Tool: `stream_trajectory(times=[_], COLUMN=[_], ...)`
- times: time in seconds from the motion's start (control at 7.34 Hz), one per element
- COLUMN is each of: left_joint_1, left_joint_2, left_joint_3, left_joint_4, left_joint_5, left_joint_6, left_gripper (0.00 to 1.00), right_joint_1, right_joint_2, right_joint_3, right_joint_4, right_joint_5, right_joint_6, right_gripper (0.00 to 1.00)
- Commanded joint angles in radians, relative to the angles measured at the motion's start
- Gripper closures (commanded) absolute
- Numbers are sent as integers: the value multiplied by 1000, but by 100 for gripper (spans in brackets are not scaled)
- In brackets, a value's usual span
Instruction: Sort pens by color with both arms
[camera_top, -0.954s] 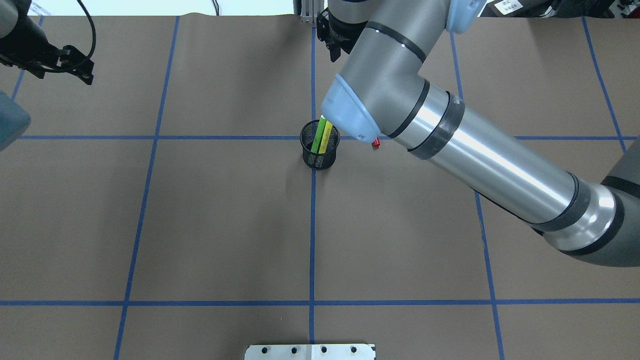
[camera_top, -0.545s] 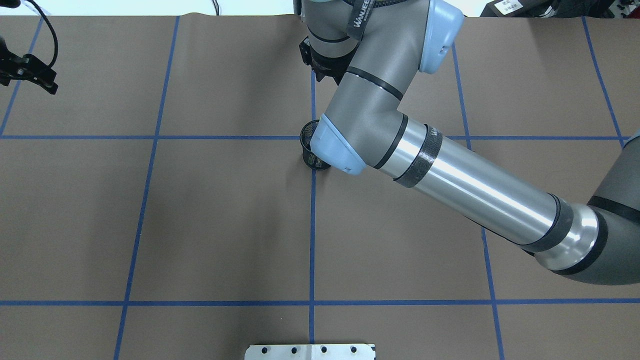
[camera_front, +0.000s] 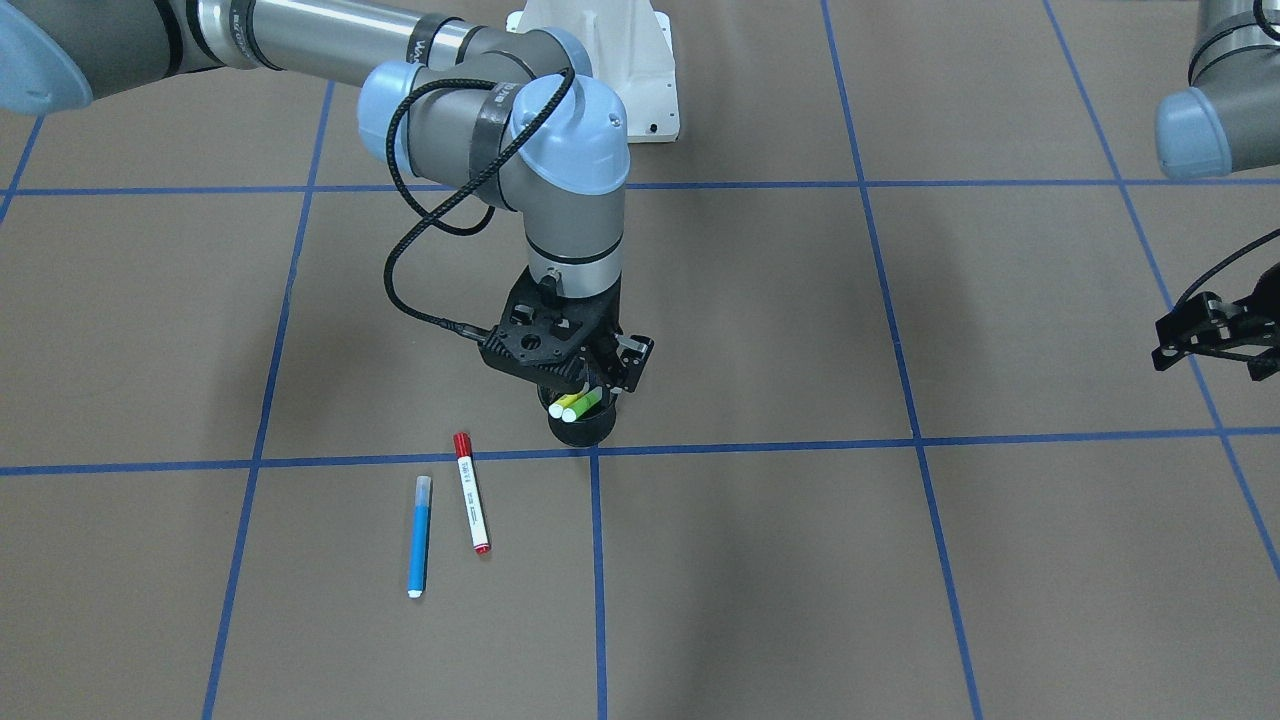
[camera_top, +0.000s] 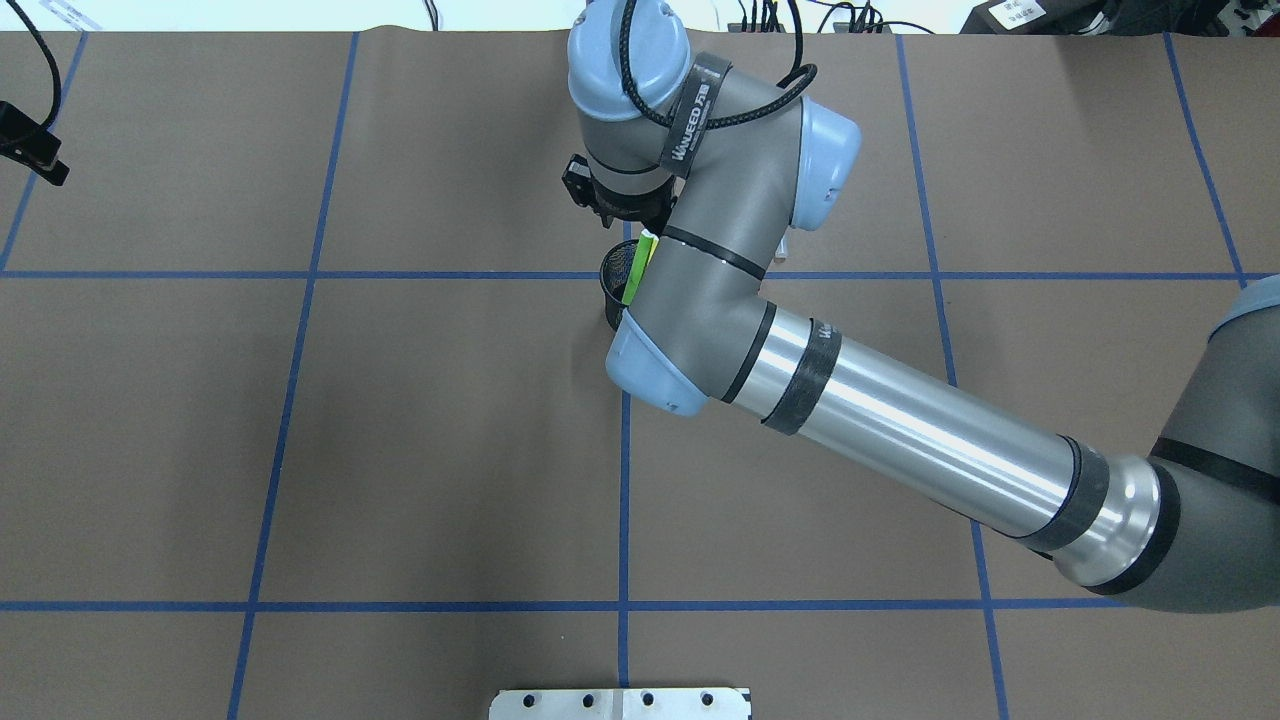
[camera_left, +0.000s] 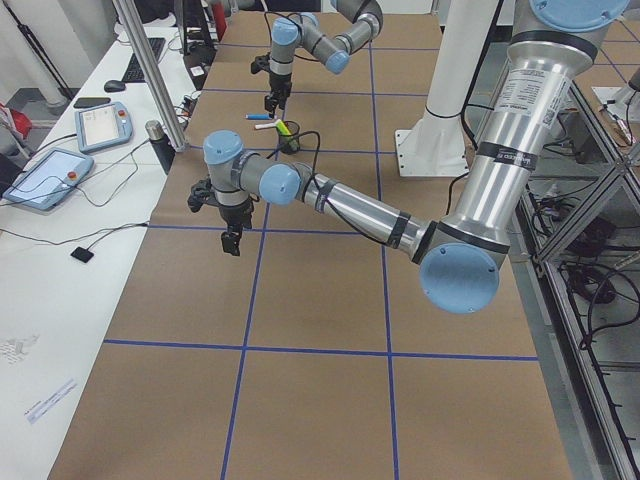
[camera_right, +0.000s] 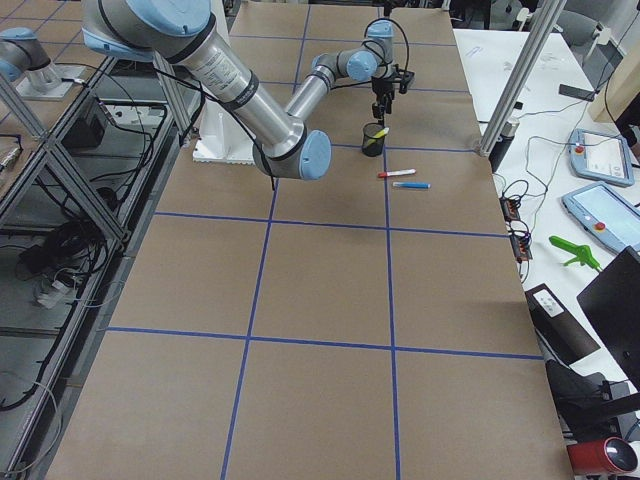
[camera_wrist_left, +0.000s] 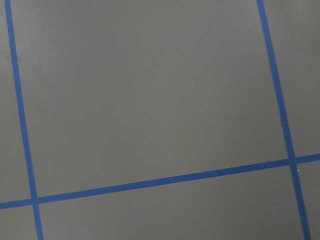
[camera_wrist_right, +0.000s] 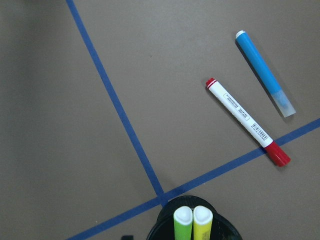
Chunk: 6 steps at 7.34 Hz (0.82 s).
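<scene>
A light green pen (camera_wrist_right: 183, 222) and a yellow pen (camera_wrist_right: 202, 222) stand side by side in the black mesh cup (camera_front: 582, 431). My right gripper (camera_front: 600, 385) hangs just above their tips, pointing down, and looks open with nothing in it. Its wrist hides most of the cup in the overhead view. On the paper beside the cup lie the white pen with the red cap (camera_front: 471, 493) and the blue pen (camera_front: 418, 537), roughly parallel. My left gripper (camera_front: 1165, 345) hovers far off over bare table, apparently open and holding nothing.
Brown paper with a blue tape grid (camera_top: 624, 500) covers the table. The white base pedestal (camera_front: 600, 60) stands at the robot's side. A side bench with tablets (camera_left: 50, 175) and cables runs along the far table edge.
My right arm has swung its wrist round over the cup, so the gripper now hangs above the green and yellow pens. My left gripper has drawn back toward the overhead view's left edge.
</scene>
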Motion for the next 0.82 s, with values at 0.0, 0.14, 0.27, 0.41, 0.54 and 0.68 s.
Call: stream_trajectory(times=[0.0, 0.14, 0.27, 0.41, 0.54, 0.68], left_joint_1=[-3, -3, -3, -3, -3, -4], left_joint_2=[0, 0, 5, 5, 5, 5], left_joint_3=[0, -3, -6, -8, -9, -9], left_joint_4=[0, -2, -3, -3, -3, -3], left_joint_5=[-2, -2, -2, -2, -8, -10], left_joint_6=[3, 3, 3, 3, 3, 3], left_gripper=[0, 0, 0, 0, 0, 0], right_joint_1=[-25, -27, -25, -25, -25, -25], right_joint_2=[6, 2, 3, 2, 0, -5], right_joint_3=[-6, -6, -7, -12, -29, -59], right_joint_4=[1, 4, 14, 18, 32, 68], right_joint_5=[-16, -40, -71, -88, -105, -110], right_joint_6=[-15, -20, -36, -81, -84, -86], right_gripper=[44, 49, 49, 49, 49, 49])
